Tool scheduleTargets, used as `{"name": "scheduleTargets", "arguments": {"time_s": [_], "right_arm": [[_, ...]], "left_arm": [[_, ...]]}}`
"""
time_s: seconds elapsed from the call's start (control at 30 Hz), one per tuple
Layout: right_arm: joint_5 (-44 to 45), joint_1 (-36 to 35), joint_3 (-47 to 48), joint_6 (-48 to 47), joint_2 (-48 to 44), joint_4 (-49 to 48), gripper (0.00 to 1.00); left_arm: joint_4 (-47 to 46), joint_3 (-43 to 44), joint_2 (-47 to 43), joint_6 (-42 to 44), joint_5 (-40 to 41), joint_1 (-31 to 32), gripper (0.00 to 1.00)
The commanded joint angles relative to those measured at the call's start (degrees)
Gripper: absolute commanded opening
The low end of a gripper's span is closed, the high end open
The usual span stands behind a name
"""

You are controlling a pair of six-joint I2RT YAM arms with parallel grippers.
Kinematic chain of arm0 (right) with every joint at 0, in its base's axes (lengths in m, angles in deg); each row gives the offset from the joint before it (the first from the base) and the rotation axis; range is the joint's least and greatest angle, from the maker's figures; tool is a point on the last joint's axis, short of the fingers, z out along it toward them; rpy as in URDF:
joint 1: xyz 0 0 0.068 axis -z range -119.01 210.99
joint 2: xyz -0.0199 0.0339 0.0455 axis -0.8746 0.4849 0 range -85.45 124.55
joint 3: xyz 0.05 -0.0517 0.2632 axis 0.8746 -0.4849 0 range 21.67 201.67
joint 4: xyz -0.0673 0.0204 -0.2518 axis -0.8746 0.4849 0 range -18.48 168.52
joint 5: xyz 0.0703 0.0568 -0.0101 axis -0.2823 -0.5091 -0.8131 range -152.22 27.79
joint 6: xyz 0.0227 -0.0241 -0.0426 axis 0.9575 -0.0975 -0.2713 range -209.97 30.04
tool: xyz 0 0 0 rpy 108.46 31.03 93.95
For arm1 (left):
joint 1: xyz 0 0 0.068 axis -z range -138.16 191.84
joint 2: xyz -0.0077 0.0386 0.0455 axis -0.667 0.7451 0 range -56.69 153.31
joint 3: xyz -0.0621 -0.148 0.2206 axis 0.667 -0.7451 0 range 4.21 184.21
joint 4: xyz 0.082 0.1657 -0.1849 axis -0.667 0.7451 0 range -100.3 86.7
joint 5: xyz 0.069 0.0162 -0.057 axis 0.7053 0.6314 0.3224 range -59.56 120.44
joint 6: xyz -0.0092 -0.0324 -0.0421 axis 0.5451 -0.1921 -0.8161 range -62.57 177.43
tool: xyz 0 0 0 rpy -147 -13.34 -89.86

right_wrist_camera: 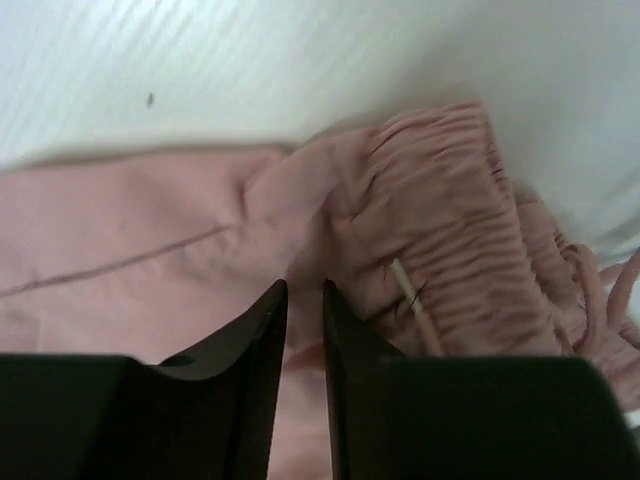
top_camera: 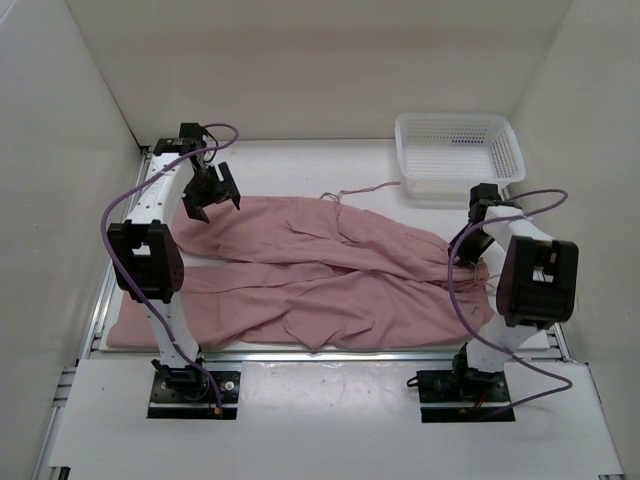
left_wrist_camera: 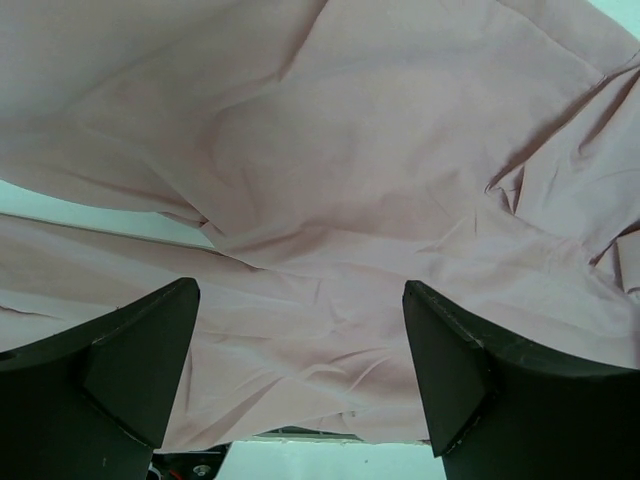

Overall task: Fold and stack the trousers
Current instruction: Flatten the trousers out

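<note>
Trousers [top_camera: 320, 280] lie spread across desk [top_camera: 300, 160], legs leftward, waistband [right_wrist_camera: 440, 200] at right. Right hand [right_wrist_camera: 305, 290] nearly closed, over thin cloth beside waistband. Left hand [top_camera: 213, 205] wide open, empty, above far leg. Best next: lower left onto leg edge, grip firmly with both hands, lift both ends together, cloth taut.

Centre covered by trousers [top_camera: 330, 275]; basket [top_camera: 458, 155] blocks far right corner; bare table [top_camera: 290, 170] strip passable beyond cloth.

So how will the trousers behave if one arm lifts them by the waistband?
Probably floppy: the trousers lie in soft wrinkles. Likely light, since the cloth looks thin. The loose drawstring could trail or snag.
</note>
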Motion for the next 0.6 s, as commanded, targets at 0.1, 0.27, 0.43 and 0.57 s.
{"name": "scheduleTargets", "arguments": {"time_s": [0.1,0.27,0.43,0.57], "right_arm": [[5.52,-0.57,-2.99,-2.79,-9.33,0.10,0.63],[4.99,-0.57,1.65,-2.80,-3.63,0.10,0.84],[0.43,-0.57,7.45,-4.21,6.73,-1.48,0.79],[2.69,-0.57,8.08,-2.46,8.78,-1.48,0.33]], "left_arm": [[-0.38,1.48,0.29,0.63,-0.36,-0.13,0.94],[-0.38,1.48,0.29,0.63,-0.36,-0.13,0.94],[-0.38,-0.28,-0.85,0.63,-0.36,-0.13,0.95],[-0.38,-0.81,-1.38,1.16,0.17,-0.13,0.95]]}}
